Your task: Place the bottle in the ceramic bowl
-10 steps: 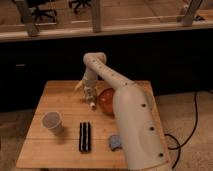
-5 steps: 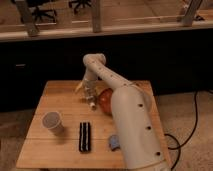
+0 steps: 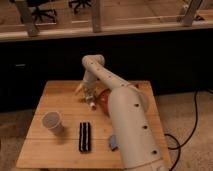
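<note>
One hand (image 3: pixel 86 96), fingers spread wide, just beside ceramic bowl (image 3: pixel 104 98)

Hanging with the gripper (image 3: pixel 88 98) low over the tabletop (image 3: pixel 52 95): crowding its 3 o'clock with the ceramic bowl (image 3: pixel 104 99) and arm (image 3: pixel 125 125), 7 o'clock with the paper cup (image 3: pixel 51 121), 6 o'clock with a dark bar (image 3: pixel 85 136); leaving 9 to 11 o'clock open.

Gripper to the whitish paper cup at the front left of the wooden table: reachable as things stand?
Probably yes. The gripper, jaws open, hangs beside the glossy orange-red bowl; only bare wooden table lies between it and the whitish paper cup. The flat black object sits off that line.
</note>
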Robot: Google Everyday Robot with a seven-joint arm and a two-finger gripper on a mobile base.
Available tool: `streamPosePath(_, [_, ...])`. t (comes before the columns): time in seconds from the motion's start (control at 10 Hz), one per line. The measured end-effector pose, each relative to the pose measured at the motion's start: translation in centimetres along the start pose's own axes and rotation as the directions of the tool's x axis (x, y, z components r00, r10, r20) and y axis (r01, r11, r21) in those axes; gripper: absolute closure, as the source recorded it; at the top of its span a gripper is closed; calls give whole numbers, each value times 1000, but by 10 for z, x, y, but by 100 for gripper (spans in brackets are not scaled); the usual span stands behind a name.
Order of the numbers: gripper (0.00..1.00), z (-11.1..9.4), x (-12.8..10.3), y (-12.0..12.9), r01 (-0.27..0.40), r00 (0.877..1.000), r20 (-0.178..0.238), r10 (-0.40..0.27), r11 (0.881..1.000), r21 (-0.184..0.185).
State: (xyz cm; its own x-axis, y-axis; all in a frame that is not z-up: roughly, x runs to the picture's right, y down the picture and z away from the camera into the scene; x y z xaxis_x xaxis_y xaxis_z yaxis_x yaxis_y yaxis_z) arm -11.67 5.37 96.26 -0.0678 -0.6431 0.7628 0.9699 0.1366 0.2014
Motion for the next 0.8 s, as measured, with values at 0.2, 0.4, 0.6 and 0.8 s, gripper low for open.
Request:
streamPosePath(0.2, [20,3,0,1,-1,1000,7,1,1000,-11])
streamPosePath(0.4, [30,5,1,2,1,1000,17,0,1000,-22])
streamPosePath(0.6, [51,6,0,3,4,999,38,-3,1000,-30])
streamPosePath(0.8, [71,7,-2,0,10,999,46,-9,1000,-29])
